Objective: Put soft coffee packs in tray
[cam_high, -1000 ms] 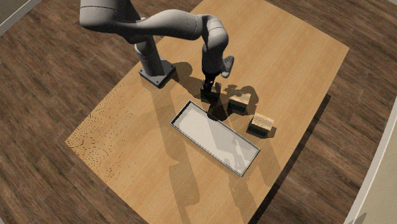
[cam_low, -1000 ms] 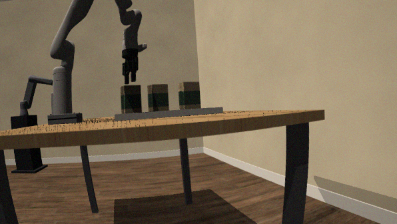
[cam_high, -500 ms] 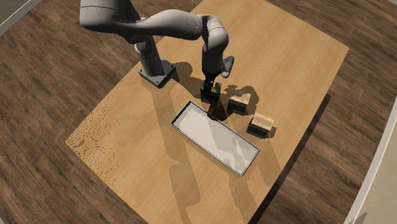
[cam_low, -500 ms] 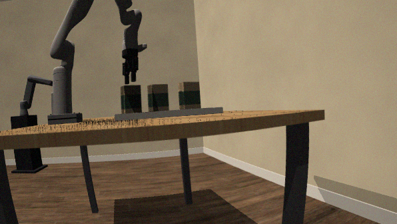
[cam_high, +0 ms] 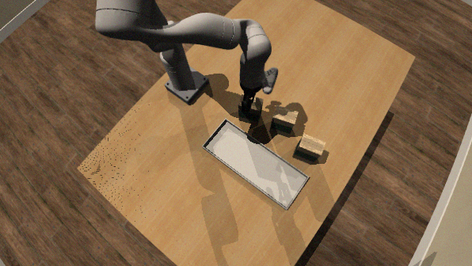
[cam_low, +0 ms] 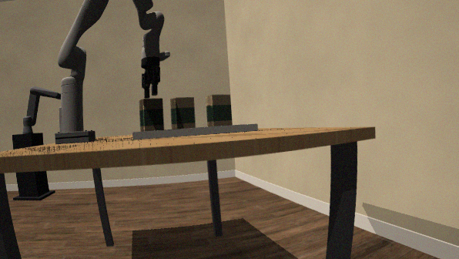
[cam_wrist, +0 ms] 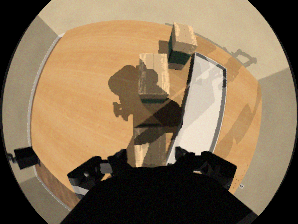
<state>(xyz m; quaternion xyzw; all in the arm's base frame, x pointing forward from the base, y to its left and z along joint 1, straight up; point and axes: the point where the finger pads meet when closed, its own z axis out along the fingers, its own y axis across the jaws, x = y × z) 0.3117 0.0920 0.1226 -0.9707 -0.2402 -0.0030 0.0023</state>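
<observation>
Claw above the first coffee pack

The claw [cam_low: 151,92] hangs wide open and empty just over the nearest coffee pack [cam_low: 151,114], standing beside the tray [cam_high: 295,191] on the tabletop [cam_high: 348,75]. It should descend straight and squeeze the big flat sides gently. Fingertip contact is hard to see.

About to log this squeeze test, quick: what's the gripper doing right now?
Gripper: open, holding nothing, poised just above the coffee pack nearest the arm's base.
</observation>
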